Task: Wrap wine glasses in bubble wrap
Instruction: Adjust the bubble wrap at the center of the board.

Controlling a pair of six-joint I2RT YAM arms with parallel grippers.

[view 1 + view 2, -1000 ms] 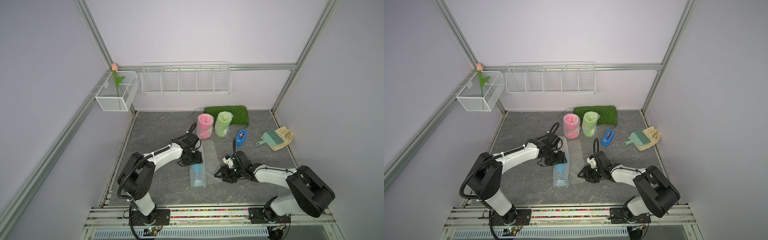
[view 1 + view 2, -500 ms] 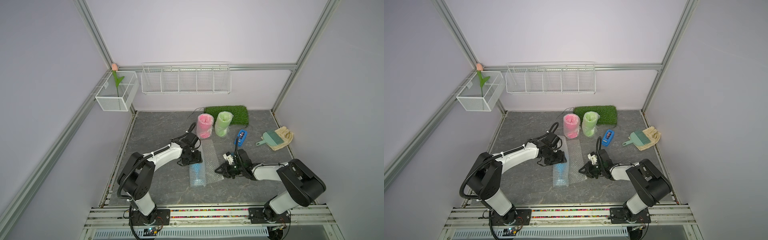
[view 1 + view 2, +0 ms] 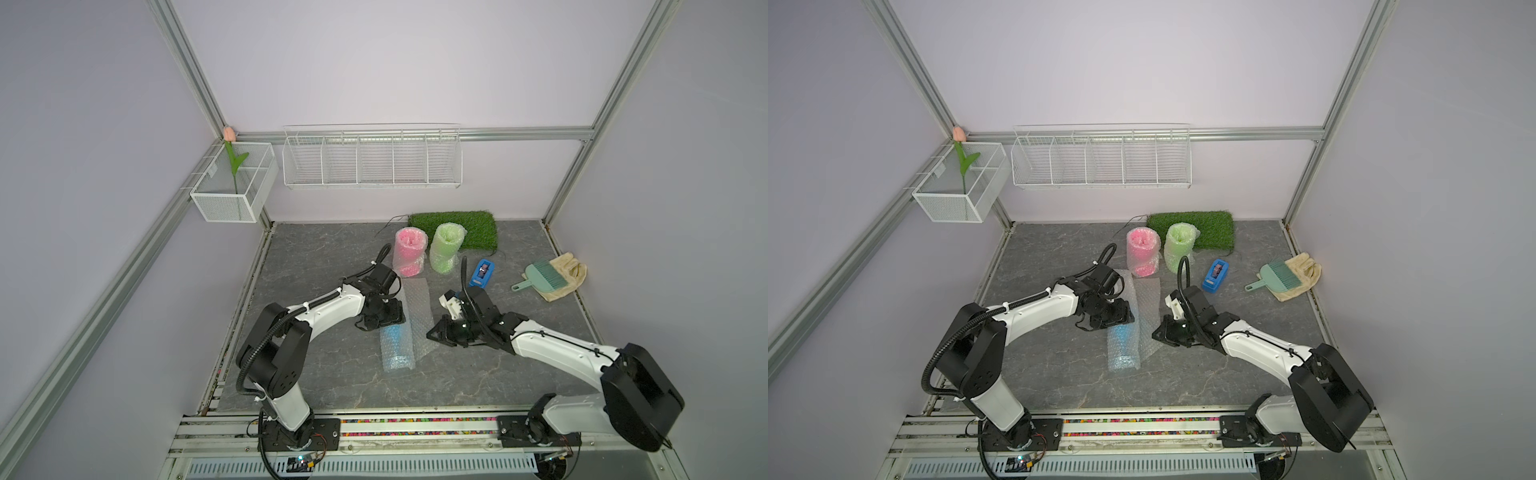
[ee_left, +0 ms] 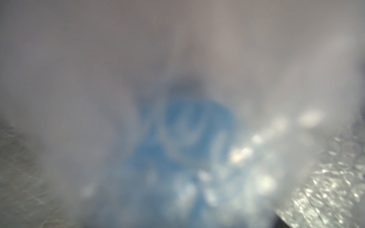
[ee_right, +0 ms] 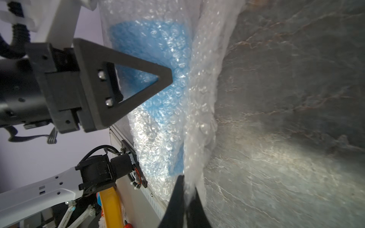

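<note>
The lying goblet (image 3: 395, 334) is resting mid-table (image 3: 332, 257), rolled in the wrap (image 3: 419, 299), whose loose part is spreading behind it and to its right. Behind it, the left goblet (image 3: 409, 249) and the right goblet (image 3: 445, 245) are standing side by side, just before the mat (image 3: 476, 227). The dispenser (image 3: 482, 273) is lying right of them. Farther right, the brush (image 3: 542, 277) is lying on the cloth (image 3: 571, 270).

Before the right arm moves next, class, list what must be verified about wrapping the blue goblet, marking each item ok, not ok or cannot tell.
1. Right gripper shut on the bubble wrap's loose edge: ok.
2. Blue goblet lying inside the wrap: ok.
3. Left gripper gripping the goblet: cannot tell; its wrist view is blurred.
4. Wrap closed around the goblet: not ok; a flap lies flat on the table.
5. Pink goblet and green goblet wrapped and standing: ok.
</note>
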